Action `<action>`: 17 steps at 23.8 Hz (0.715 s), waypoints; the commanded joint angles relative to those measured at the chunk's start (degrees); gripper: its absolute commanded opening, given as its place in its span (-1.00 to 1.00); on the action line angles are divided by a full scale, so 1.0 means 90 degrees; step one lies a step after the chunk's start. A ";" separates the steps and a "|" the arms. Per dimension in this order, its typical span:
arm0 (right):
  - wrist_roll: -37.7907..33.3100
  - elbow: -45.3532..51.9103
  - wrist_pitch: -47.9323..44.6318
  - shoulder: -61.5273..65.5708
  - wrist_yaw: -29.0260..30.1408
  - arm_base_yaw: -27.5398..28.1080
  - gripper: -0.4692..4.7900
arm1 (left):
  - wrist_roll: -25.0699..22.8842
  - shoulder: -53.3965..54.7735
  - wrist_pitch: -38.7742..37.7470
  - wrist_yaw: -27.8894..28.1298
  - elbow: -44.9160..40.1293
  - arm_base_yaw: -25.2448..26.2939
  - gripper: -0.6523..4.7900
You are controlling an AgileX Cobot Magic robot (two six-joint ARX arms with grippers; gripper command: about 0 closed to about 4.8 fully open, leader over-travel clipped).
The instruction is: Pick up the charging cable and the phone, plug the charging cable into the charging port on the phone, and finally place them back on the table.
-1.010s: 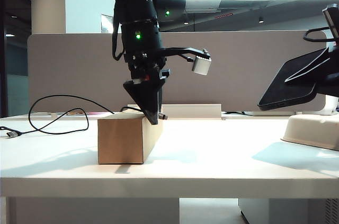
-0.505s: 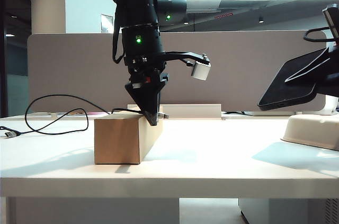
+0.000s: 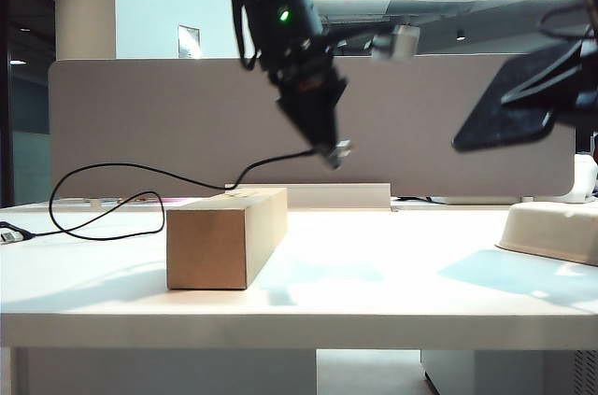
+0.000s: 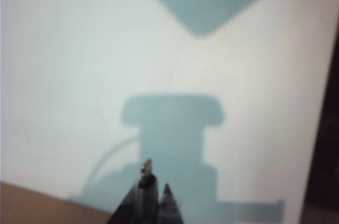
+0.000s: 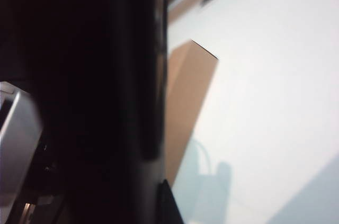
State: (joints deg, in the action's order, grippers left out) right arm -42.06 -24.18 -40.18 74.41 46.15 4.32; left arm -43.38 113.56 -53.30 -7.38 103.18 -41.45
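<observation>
Two things are up in the air for you right now. The charging cable (image 3: 140, 171) hangs from the left gripper (image 3: 329, 151), which is pressed shut on it right at the little silver plug. The plug pokes out past the fingertips (image 4: 148, 179), a bit tilted. Behind the gripper the cord sags down, touches the top of the brown box (image 3: 224, 236) below it, then loops away over the table (image 3: 374, 283) to its far end.

The cable is light and floppy. It will bend and swing if you move fast. Only the plug end is stiff, so holding it there is the right spot. I think the loose cord could drag or catch on the box edge, so go slow.

The phone (image 3: 509, 105) is held up by the right gripper (image 5: 159, 181), well apart from the left gripper and across from the plug. The right gripper is squeezed on the phone; in its wrist view the phone's dark body fills most of the picture. The phone is stiff, smooth and likely slippery, and it could crack if it falls, so keep the hold on its sides firm.

I cannot see the charging port. You will need to line the plug up straight with it and push gently. A beige, upturned tub sits on the table, lower than the phone and off to its right.
</observation>
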 commanded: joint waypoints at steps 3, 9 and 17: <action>-0.0075 -0.0197 -0.0272 -0.0767 0.0049 0.0012 -0.84 | 0.1073 -0.0068 -0.0022 -0.1685 0.0571 -0.0027 -0.78; -0.0367 -0.0605 -0.0240 -0.1469 0.0029 0.0012 -0.84 | 0.1547 -0.0068 0.0029 -0.3653 0.0918 -0.0027 -0.78; -0.0840 -0.0991 -0.0272 -0.1841 0.0053 0.0010 -0.84 | 0.1637 -0.0075 0.0087 -0.5081 0.0918 -0.0027 -0.78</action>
State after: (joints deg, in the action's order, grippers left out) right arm -48.23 -32.40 -40.40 58.37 46.65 4.49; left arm -28.91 113.25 -52.95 -49.56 111.00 -41.54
